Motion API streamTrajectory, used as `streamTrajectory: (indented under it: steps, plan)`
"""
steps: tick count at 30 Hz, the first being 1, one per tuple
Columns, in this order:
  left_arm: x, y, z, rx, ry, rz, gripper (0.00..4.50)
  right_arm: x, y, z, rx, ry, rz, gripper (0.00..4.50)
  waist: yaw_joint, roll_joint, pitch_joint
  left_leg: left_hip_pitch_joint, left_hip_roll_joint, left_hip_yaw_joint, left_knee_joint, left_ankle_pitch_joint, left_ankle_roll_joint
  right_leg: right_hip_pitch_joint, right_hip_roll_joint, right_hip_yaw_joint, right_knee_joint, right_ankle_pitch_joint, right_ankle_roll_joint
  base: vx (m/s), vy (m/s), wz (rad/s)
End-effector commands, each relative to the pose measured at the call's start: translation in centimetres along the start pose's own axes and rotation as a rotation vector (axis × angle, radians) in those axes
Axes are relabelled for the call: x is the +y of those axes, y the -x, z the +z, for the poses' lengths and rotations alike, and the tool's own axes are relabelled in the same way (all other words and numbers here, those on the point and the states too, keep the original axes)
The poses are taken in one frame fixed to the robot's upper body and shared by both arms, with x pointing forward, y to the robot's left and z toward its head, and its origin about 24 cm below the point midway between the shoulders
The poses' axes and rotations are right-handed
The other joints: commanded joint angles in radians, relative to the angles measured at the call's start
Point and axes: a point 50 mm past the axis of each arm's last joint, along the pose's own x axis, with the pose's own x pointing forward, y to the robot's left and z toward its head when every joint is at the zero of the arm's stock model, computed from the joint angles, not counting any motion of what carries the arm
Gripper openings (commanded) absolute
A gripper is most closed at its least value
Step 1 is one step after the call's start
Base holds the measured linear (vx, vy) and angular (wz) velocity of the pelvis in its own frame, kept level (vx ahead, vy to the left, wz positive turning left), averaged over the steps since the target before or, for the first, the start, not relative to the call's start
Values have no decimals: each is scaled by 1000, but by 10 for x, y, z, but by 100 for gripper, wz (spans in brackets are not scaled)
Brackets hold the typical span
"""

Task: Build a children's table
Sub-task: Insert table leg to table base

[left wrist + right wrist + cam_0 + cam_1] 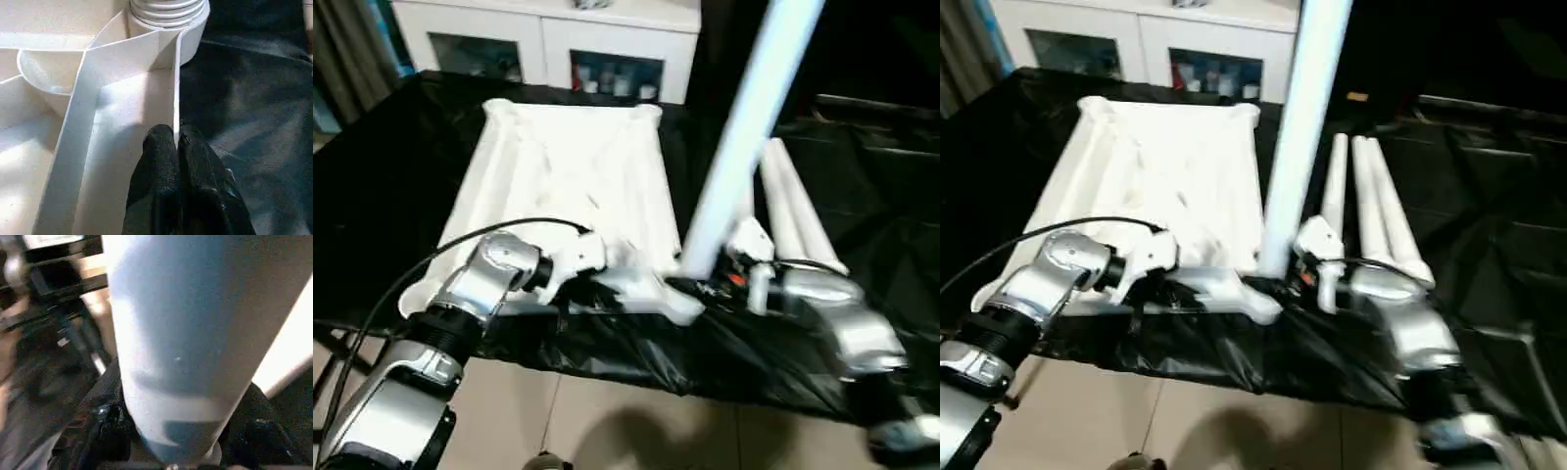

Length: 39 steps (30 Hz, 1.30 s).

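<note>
The white tabletop [568,166] lies upside down on the black-covered table, ribs facing up. My left gripper [176,134] is shut on the thin raised rim [175,93] close to the near right corner socket [168,29]. A long white leg [744,127] stands tilted in that socket, and its threaded end [166,7] shows at the socket mouth. My right gripper [705,281] is shut around the lower part of this leg [171,357], one black finger on each side. Three more legs [1371,206] lie side by side to the right of the tabletop.
A white cabinet [558,39] with glass-fronted compartments stands behind the table. Black sheeting [862,157] covers the table and hangs over its front edge [636,362]. Tiled floor [607,421] shows below. A black cable [431,255] loops along my left forearm.
</note>
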Motion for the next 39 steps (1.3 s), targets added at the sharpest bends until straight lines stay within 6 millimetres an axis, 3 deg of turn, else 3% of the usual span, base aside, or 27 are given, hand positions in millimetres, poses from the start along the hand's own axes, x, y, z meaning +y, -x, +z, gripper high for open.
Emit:
streamTrajectory:
  steps: [1,5,7,8,10,13,14,19,25,29,30,33,36,39]
  plan:
    - [6,-2,24,-73,-24,77,0,2,-6,-36,136,-116,-99,191,-5,8,-33,11,62,-41,-93,-408,-43,17,-91,48,-110,-573,-150,0,0,0]
    - [-4,1,28,-76,16,181,0,-7,-22,-36,147,-207,-272,191,-34,11,-32,-4,63,-45,-98,-399,-50,22,-84,43,-99,-489,-172,0,0,0]
    - [-8,0,31,-80,24,201,0,-7,-25,-38,168,-215,-289,191,-36,13,-33,-2,62,-40,-97,-380,-40,23,-81,43,-100,-447,-181,0,0,0]
    - [-17,-4,37,-91,32,230,0,-6,-30,-41,202,-228,-308,191,-40,5,-34,-2,64,-37,-95,-360,-34,24,-80,44,-96,-403,-196,0,0,0]
    - [-27,-10,42,-97,28,231,0,-4,-34,-42,214,-249,-311,191,-42,7,-33,-4,63,-35,-96,-340,-24,26,-77,42,-95,-386,-202,0,0,0]
    - [-33,-15,44,-92,20,223,0,-1,-38,-43,233,-253,-297,191,-46,8,-38,2,60,-28,-90,-306,-12,25,-70,45,-92,-278,-228,0,0,0]
    - [-37,-18,47,-95,16,220,0,1,-42,-43,246,-243,-282,191,-48,1,-38,2,59,-24,-87,-297,-2,26,-70,45,-91,-254,-233,0,0,0]
    - [-37,-19,49,-91,16,234,0,3,-47,-40,249,-213,-265,191,-47,-1,-39,2,56,-22,-86,-270,14,29,-69,44,-93,-266,-229,0,0,0]
    - [-40,-15,49,-70,31,256,0,3,-49,-40,256,-218,-264,191,-50,2,-37,2,59,-26,-89,-297,-1,27,-71,44,-97,-324,-214,0,0,0]
    - [-41,-15,49,-71,33,255,0,3,-50,-40,253,-218,-260,191,-50,2,-39,4,58,-25,-87,-289,1,26,-69,44,-96,-302,-217,0,0,0]
    - [-41,-15,50,-72,34,254,0,3,-50,-39,249,-219,-258,226,-50,3,-40,5,58,-25,-87,-289,2,26,-69,44,-96,-299,-219,0,0,0]
    - [-43,-16,49,-77,41,226,0,3,-52,-35,222,-218,-253,249,-50,4,-41,5,57,-24,-86,-292,1,25,-70,45,-96,-297,-224,0,0,0]
    - [-41,-15,49,-90,38,231,0,2,-53,-29,193,-199,-239,284,-46,4,-51,7,58,-20,-80,-232,9,33,-68,45,-83,-175,-255,0,0,0]
    - [-38,-16,50,-116,37,233,0,0,-52,-24,183,-161,-218,315,-45,5,-50,5,55,-18,-78,-193,26,37,-65,43,-76,-107,-276,0,0,0]
